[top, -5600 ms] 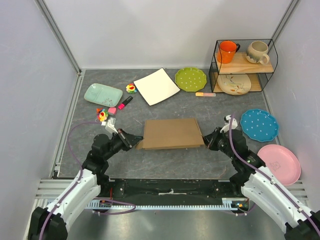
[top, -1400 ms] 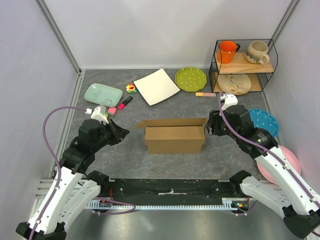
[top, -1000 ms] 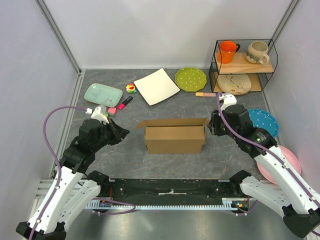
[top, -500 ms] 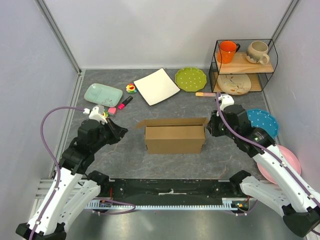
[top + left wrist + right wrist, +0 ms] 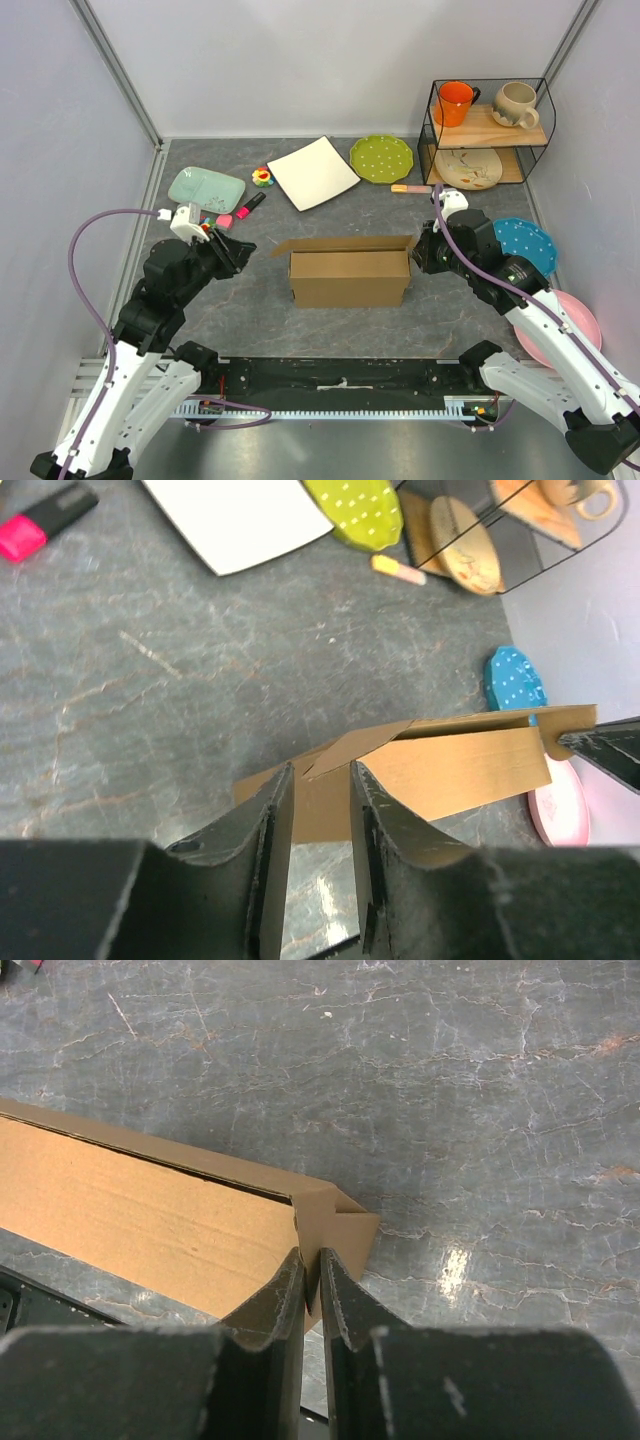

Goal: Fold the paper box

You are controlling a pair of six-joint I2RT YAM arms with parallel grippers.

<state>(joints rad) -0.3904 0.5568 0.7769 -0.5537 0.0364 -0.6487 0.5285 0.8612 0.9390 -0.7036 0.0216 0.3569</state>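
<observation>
The paper box (image 5: 350, 272) is brown cardboard in the middle of the table, its long front wall standing upright and a small flap sticking out at its left end. My right gripper (image 5: 419, 256) is shut on the box's right end; in the right wrist view the gripper (image 5: 311, 1257) pinches the folded corner flap of the box (image 5: 150, 1215). My left gripper (image 5: 236, 250) is open and empty, held apart to the left of the box. In the left wrist view the gripper (image 5: 320, 785) frames the box (image 5: 460, 772) and its left flap beyond the fingertips.
A white square plate (image 5: 313, 172), a green dotted plate (image 5: 381, 158), a teal tray (image 5: 206, 188), a pink marker (image 5: 241, 211) and small toys lie behind the box. A wire shelf (image 5: 487, 130) with mugs stands back right. A blue plate (image 5: 522, 246) and a pink plate (image 5: 570, 325) lie at the right.
The box, flat 5.6 s ago, now stands with its front wall up. In the last second my left arm has risen and drawn slightly away; the right gripper has kept its hold.
</observation>
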